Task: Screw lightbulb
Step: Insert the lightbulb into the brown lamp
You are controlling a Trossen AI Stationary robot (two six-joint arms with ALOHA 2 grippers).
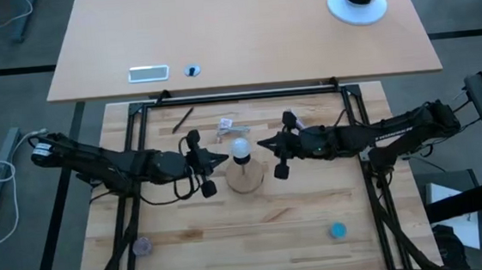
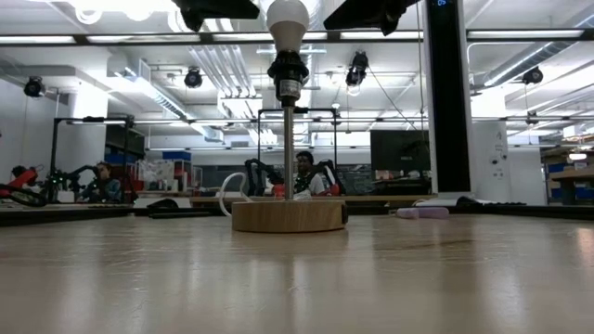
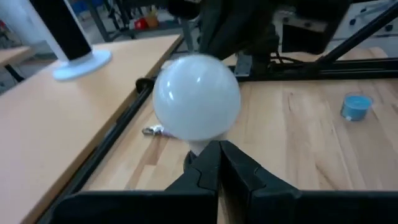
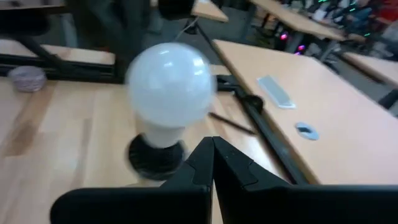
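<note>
table edge point(image 1: 367, 90) well clear of lightbulb point(image 1: 240, 148), closed pincers flanking.

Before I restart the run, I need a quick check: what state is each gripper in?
Left gripper: shut, holding nothing, beside the lightbulb.
Right gripper: shut, holding nothing, on the bulb's other side.

Beyond the wooden worktable point(image 1: 257, 229), at twelve o'clock, stands a pale desk point(image 1: 241, 23) with a white round base point(image 1: 357, 7) toward one o'clock. Grey floor point(image 1: 15, 110) lies at nine o'clock. Ceiling strip lights point(image 2: 520, 35) brighten the workshop, where seated people point(image 2: 302, 173) show far back.
</note>
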